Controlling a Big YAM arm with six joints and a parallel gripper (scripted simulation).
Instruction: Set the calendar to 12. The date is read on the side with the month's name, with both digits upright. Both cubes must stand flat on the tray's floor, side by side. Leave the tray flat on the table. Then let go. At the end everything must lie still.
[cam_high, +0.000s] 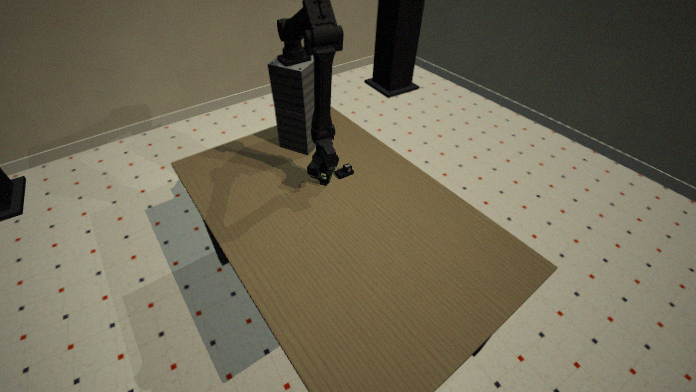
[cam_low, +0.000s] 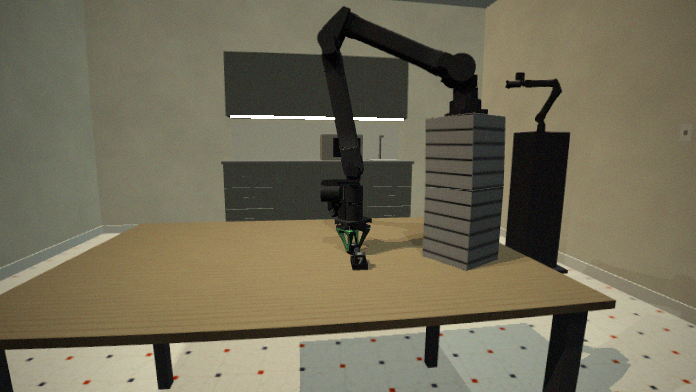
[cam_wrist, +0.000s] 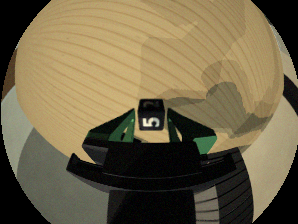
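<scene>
A dark calendar cube stands on the wooden table. It shows a white 5 on top in the wrist view. My gripper points straight down over it. Its green fingers stand on either side of the cube with small gaps, so it is open. The small dark tray lies flat just to the right of the gripper, apart from this cube. A dark block seems to stand in the tray, but it is too small to read.
The grey ribbed pedestal that carries the arm stands on the table's back edge, close behind the gripper. A black column stands on the floor beyond the table.
</scene>
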